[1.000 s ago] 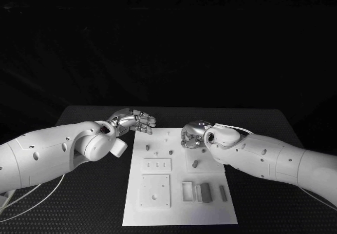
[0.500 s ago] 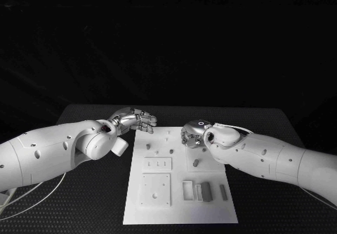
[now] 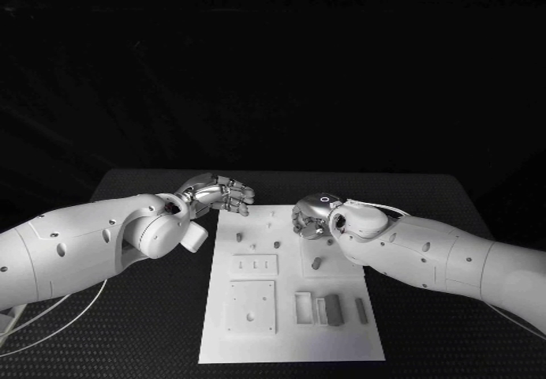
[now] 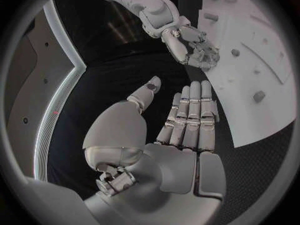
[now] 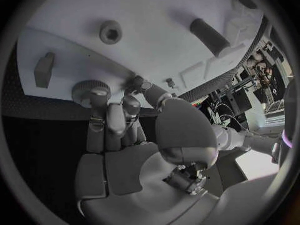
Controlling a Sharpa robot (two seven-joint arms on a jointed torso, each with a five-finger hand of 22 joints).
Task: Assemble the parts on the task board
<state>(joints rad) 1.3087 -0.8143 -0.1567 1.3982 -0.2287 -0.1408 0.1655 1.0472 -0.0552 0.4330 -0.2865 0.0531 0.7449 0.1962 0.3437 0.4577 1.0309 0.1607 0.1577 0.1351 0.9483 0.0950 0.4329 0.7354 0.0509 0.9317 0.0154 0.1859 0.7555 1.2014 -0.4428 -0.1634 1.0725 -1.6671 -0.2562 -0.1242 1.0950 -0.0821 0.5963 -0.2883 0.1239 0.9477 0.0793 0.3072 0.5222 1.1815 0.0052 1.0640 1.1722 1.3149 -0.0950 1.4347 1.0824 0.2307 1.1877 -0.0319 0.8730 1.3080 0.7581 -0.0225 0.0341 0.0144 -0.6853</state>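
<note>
A: Starting at the near end of the task board (image 3: 222,347), six o'clock side: a square plate with holes in it, and just to its right an empty white tray, a smaller tray by a dark grey block, and a separate grey bar.

B: Moving up the board, a smaller raised panel (image 3: 255,267) with three short slits, and at its three o'clock a dark, tilted cylinder (image 3: 316,264) on another raised square.

A: The wrist camera catches that same cylinder (image 5: 210,36) lying well apart from the right hand, with a round hex-socket piece (image 5: 110,32) and a small rectangular block (image 5: 44,70) also on the white surface.

B: Now the right hand (image 3: 311,218) itself. It sits over the far right part of the board, fingers bent in and pointing down.

A: And look at the fingertips: they're on a round knurled part (image 5: 91,91) at the board's edge, with the thumb pressing a small piece beside it. Touching for sure; whether it's truly gripped, I cannot tell.

B: Across at nine o'clock from it, the left hand (image 3: 221,195) hovers off the board's far left corner, above the black table (image 3: 136,185).

A: Its wrist view shows the left hand (image 4: 181,127) with fingers straight and side by side, thumb apart, palm bare, nothing held.

B: Small pegs (image 3: 240,236) stand on the board between the two hands, nearer than the left one.
</note>
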